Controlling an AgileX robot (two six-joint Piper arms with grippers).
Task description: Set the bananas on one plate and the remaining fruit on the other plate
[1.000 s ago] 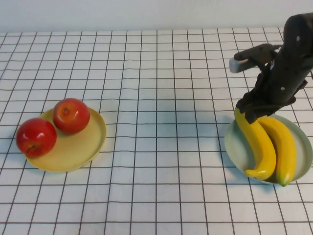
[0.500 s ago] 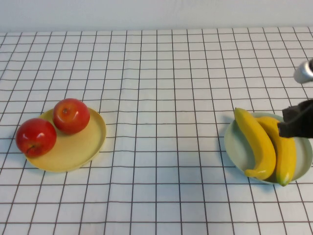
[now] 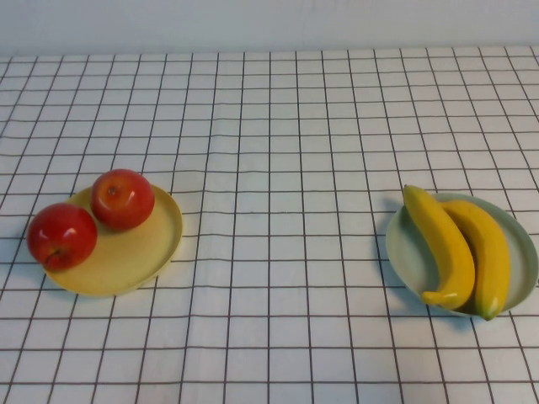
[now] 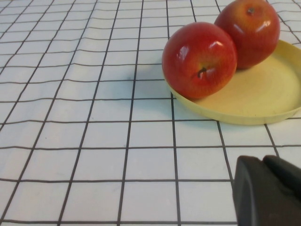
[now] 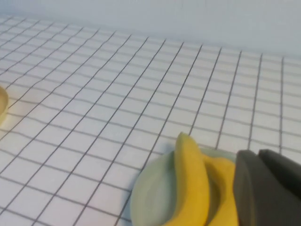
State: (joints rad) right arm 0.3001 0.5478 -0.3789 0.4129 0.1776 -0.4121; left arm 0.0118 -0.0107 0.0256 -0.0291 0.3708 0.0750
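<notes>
Only my wrist views show my left gripper (image 4: 268, 190) and right gripper (image 5: 268, 188); finger state unclear. Checked tablecloth (image 3: 278, 126) lies below.

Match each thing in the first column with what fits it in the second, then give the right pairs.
Things:
1. bananas
2. apples
3. yellow plate
4. left gripper

Places or states:
A. on the table's left, under red fruit
B. lying on the blue-green plate
C. near the yellow plate, touching nothing
D. red, side by side on a plate

The right gripper sits by the bananas, unmatched.

Pairs: 1-B, 2-D, 3-A, 4-C
</notes>
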